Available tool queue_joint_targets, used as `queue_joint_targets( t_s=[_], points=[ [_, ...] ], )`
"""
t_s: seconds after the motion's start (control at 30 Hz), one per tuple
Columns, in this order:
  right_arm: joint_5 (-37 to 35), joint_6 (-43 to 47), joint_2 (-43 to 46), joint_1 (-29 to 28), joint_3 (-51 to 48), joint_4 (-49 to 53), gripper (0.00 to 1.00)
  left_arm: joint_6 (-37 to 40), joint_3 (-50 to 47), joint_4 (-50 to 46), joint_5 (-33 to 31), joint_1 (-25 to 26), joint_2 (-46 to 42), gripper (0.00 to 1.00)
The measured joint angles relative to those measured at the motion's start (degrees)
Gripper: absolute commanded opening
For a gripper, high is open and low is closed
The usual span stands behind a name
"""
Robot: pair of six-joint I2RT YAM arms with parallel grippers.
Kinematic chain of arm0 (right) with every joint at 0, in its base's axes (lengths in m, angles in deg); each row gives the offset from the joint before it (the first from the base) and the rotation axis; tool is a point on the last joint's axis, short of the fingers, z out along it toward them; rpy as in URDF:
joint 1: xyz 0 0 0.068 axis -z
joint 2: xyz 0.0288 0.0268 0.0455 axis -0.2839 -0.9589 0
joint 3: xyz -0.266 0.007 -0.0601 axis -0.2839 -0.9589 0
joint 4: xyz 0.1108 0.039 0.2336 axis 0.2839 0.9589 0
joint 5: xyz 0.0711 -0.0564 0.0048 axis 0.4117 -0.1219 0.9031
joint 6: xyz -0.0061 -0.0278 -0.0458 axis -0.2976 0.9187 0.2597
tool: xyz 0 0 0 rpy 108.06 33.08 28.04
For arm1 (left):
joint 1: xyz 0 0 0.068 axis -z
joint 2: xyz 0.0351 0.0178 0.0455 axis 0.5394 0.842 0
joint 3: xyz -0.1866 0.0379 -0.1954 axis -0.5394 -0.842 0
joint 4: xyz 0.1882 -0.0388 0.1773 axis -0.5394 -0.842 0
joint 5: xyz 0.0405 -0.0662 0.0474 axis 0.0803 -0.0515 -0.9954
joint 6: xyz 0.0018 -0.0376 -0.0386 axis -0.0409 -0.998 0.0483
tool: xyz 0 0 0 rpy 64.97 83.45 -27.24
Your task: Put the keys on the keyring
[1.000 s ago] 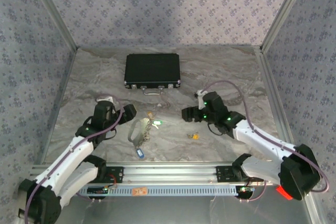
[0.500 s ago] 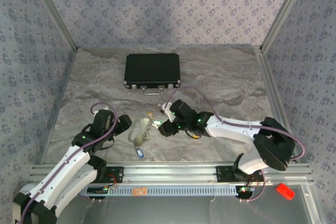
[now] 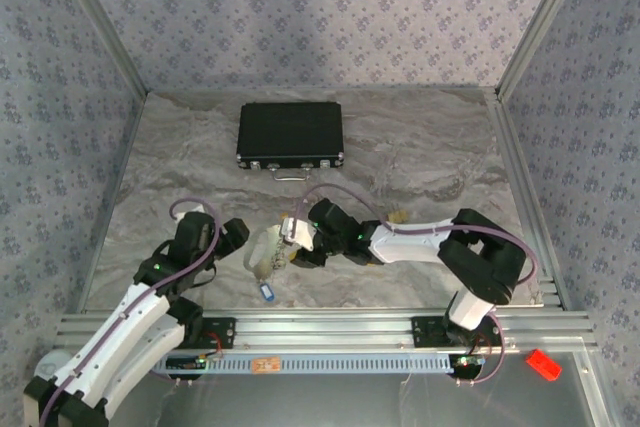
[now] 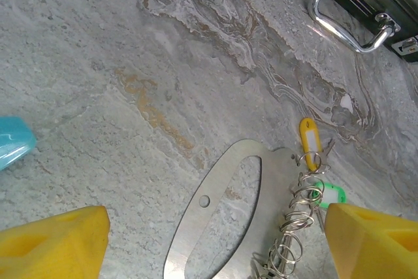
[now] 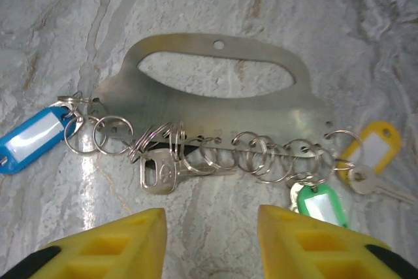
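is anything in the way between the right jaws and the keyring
Nothing visible does. In the right wrist view the right jaws stand apart just short of the keyring, and between them and its row of rings lies bare table.

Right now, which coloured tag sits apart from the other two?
The blue tag, alone at one end of the keyring; the yellow tag and green tag share the other end.

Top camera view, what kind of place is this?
Probably a robot test cell: patterned walls on an aluminium frame enclose a marble-look table, with the left arm and right arm bolted to a rail at its near edge.
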Motion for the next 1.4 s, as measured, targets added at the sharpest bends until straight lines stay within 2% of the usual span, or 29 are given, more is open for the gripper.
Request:
queue_joint_targets(
  t_s=[0.23,0.9,1.17,1.33,1.4],
  points=[
    [1.49,3.32,-3.91,-1.07,0.68,-2.95,0.33,-0.57,-1.73,0.02,-0.37,0.00,-0.74,0.85],
    [1.60,4.35,-9.35,-2.49,4.79,-5.70,0.32,-1.01,-2.10,0.68,-0.37,0.00,-2.71,0.84],
    [1.51,4.20,-11.21,-2.78,5.16,-6.32,0.19,-1.05,-2.12,0.68,-0.37,0.00,-2.99,0.84],
    [1.51,3.89,-11.21,-2.78,5.16,-6.75,0.04,-1.03,-2.12,0.63,-0.37,0.00,-3.37,0.83],
    [1.53,3.43,-11.21,-2.78,5.16,-6.93,0.01,-1.03,-2.12,0.59,-0.42,0.00,-3.65,0.84]
  ],
)
